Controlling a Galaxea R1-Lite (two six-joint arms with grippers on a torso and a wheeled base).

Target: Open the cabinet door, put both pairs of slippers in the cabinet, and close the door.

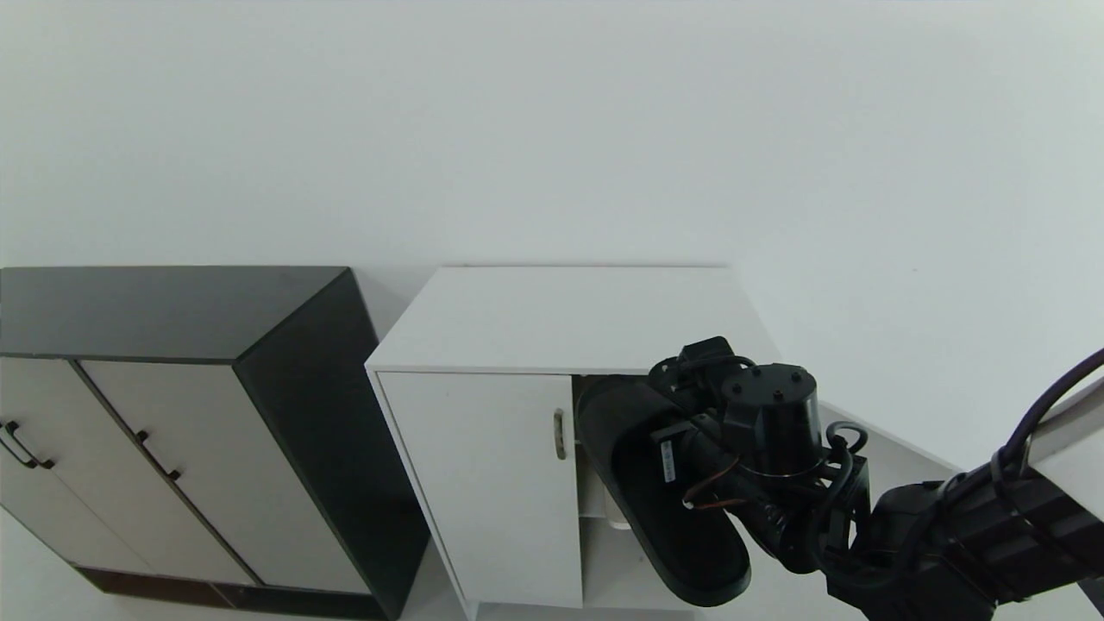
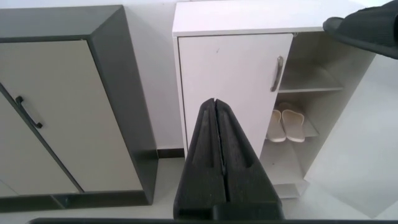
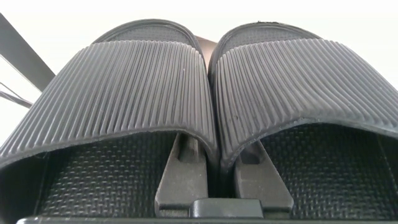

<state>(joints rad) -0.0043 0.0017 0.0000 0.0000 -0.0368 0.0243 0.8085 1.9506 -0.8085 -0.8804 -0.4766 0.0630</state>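
The right gripper (image 3: 217, 148) is clamped on the pair of black slippers (image 1: 657, 496): in the right wrist view one finger (image 3: 180, 177) lies inside each slipper under its ribbed strap, and the two inner side walls are pinched together between them. In the head view the pair hangs footbeds out, tilted, just in front of the open right half of the white cabinet (image 1: 561, 315), with the toes up near the top edge of the opening and the heels lower and nearer the camera. The left gripper (image 2: 215, 111) is held back from the cabinet, facing its front, with its two black pads pressed flat against each other and nothing between them. Past it, the cabinet's left door (image 1: 483, 483) is shut, its metal handle (image 1: 560, 434) at the edge beside the opening. Inside the open half, a pair of cream slippers (image 2: 287, 124) sits side by side on a lower shelf, beneath a bare upper shelf (image 2: 308, 81). To the left stands a dark cabinet (image 1: 172, 310) with pale doors and black handles (image 1: 158, 455). Both cabinets back onto a plain white wall (image 1: 552, 129).
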